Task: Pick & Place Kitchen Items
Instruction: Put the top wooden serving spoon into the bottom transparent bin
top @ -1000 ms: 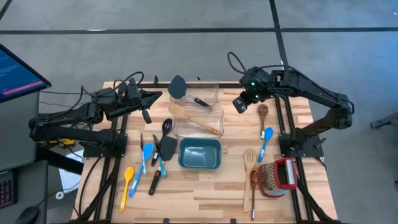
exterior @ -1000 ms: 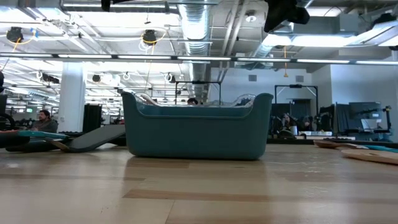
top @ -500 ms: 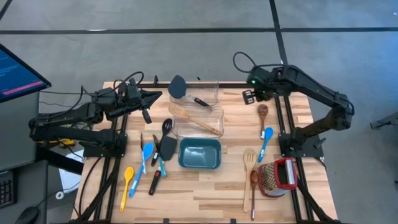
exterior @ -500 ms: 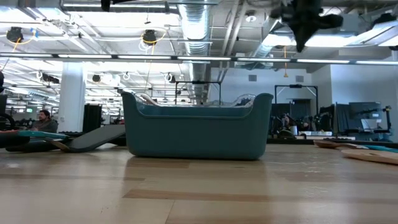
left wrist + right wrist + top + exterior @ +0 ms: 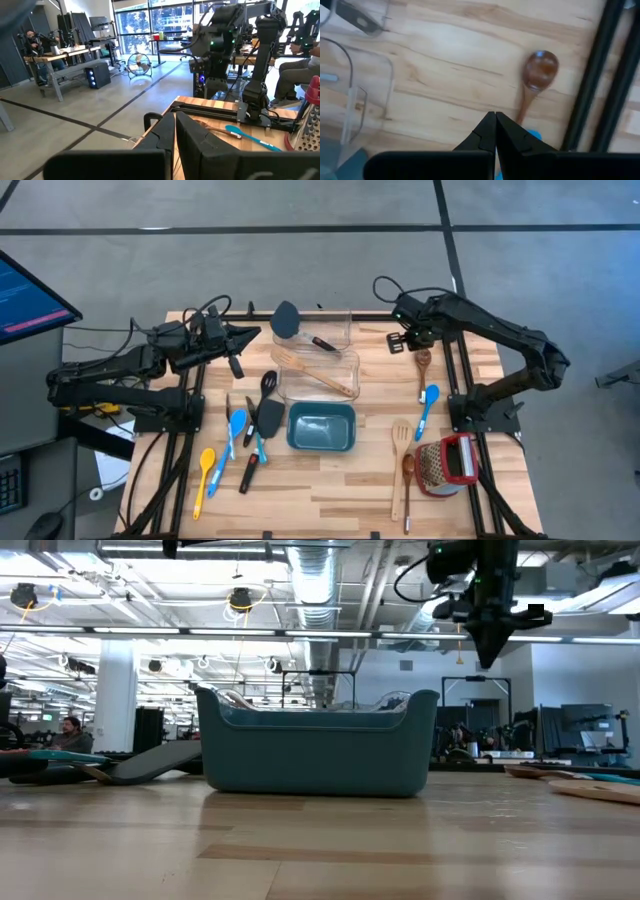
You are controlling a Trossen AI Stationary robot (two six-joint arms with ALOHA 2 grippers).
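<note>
my right gripper has its jaws pressed together and empty. over the last second it has swung from near the clear container over toward the brown wooden spoon and turned to point straight down, so i judge a fresh pick is starting. the brown wooden spoon lies just ahead of the jaws, flat on the bench, the blue spoon beyond it. my left gripper waits with jaws pressed together, beside the container.

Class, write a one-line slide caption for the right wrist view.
Right claw, shut and empty, hangs above the wooden table, pointing toward a brown wooden spoon.
</note>
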